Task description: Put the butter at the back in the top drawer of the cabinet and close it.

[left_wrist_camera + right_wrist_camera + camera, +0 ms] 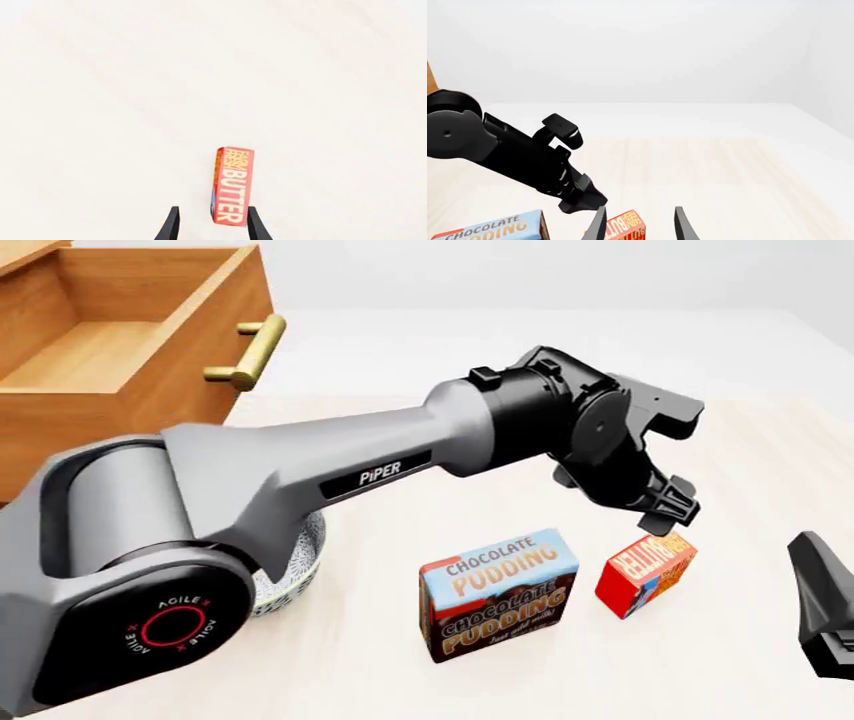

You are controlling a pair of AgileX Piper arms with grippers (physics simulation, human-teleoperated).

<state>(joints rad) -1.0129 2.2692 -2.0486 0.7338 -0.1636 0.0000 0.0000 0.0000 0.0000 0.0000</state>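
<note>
1. The pale, faintly wood-grained worktop (400,680) is running back to plain white walls.
2. The small red butter box (646,573) is lying on the worktop, beside the blue-and-brown pudding box (502,593).
3. The left gripper (674,508) is hovering spread over it, gripping nothing.
4. The right gripper (639,223) is hanging parted, empty.
5. The light wooden top drawer (127,335) is gaping at the back-left corner.

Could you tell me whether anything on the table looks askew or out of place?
Nothing stands out. The butter lies flat and the pudding box stands upright, both undamaged, the top drawer is open, and the left gripper hovers open above the butter.
</note>
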